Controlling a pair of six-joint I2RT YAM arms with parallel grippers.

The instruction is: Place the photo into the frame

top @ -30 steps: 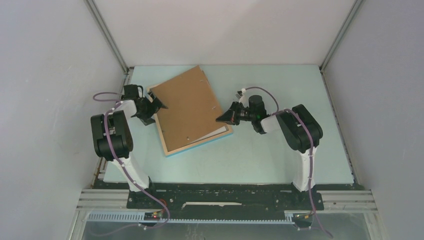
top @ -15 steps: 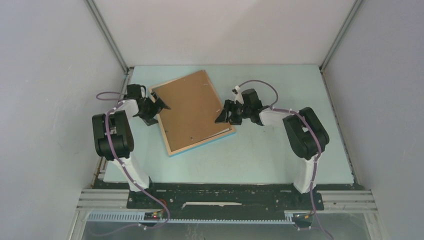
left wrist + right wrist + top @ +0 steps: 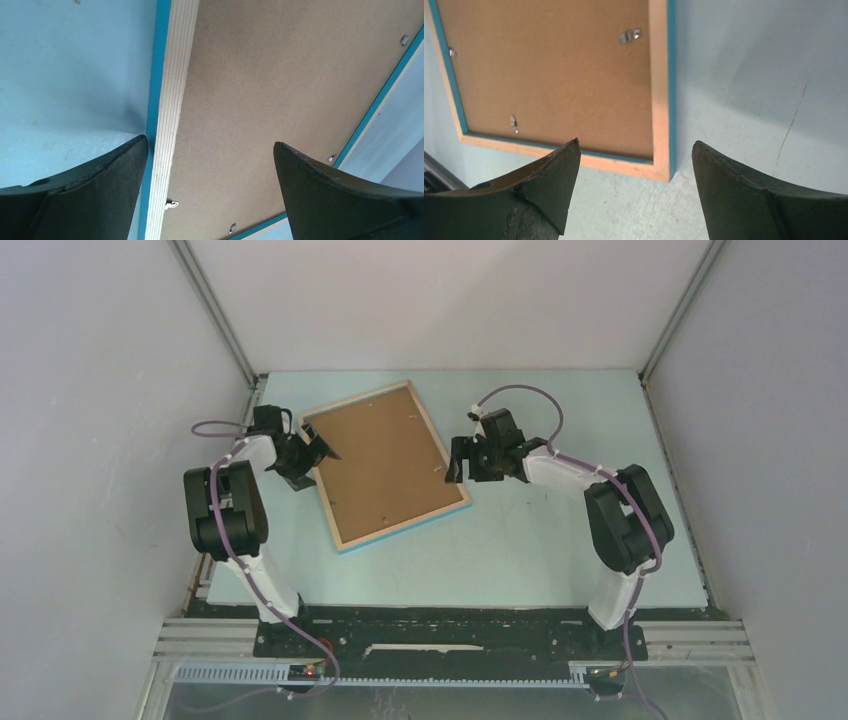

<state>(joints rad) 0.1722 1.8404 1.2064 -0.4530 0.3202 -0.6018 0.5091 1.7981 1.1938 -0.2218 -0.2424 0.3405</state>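
- The frame (image 3: 400,525) lies face down and at a slant on the worktop (image 3: 560,540). The brown backing board (image 3: 554,75) is set inside its wooden rim.
- The photo is not seen in any view. It cannot be told whether it is under the board.
- The left tool (image 3: 210,145) is spread wide and nothing is held in it. It hangs over the frame's left rim, with one finger above the worktop and one above the board.
- The right tool (image 3: 636,145) is spread wide too, and it is empty. It hangs above a corner on the frame's right side.
- The frame could be shut with no picture inside if the photo was never laid under the board. This cannot be checked from the back.
- The small metal clips (image 3: 629,36) are seen near the rim, but it cannot be told if the board is locked by them. If the frame is lifted or flipped with loose clips, the board and anything under it could fall out.
- The frame is not held by anything. If a clip is pushed from one side only, the frame could be slid or spun across the smooth worktop, and the clip would be missed.
- The clips are tiny and the fingers are broad. A clip could be slipped past, or the board scratched.
- If the board is pressed too hard, it could be bent and a thin paper under it could be creased.
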